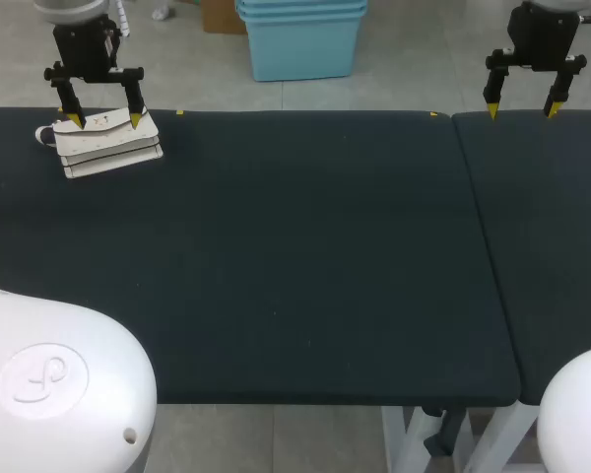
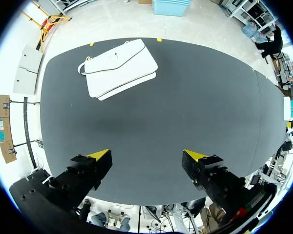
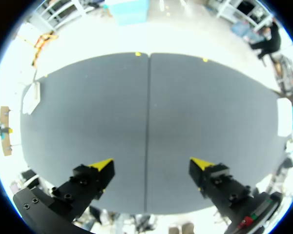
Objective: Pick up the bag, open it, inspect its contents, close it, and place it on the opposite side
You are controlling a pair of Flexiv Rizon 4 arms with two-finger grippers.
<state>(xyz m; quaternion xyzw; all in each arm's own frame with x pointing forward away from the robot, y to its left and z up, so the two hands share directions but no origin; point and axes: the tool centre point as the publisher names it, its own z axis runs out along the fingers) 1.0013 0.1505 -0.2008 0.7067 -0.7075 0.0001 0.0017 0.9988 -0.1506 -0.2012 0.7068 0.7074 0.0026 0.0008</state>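
Head view shows the big dark table (image 1: 295, 256) first. The white bag (image 1: 108, 146) lies flat on it, in the far corner on my left side. The bag's long side runs across the table from left to right, tipped just a little. A small loop handle (image 1: 45, 135) pokes out at the end nearest the table's left edge.

The left gripper (image 1: 104, 120) hangs right by the bag. Its two yellow tips are wide apart and hold nothing. In the left wrist view the bag (image 2: 121, 68) is out ahead of the left gripper (image 2: 149, 156), more on the side of its left finger. Bare table shows between them, so they do not touch. The bag's long side runs almost the same way as the line from one tip to the other.

The right gripper (image 1: 521, 110) is far off at the other end of the table. Its tips are apart too, and it is empty.

I think the left arm should pick up the bag, since it is much nearer. It will likely need to go down and forward to the bag.
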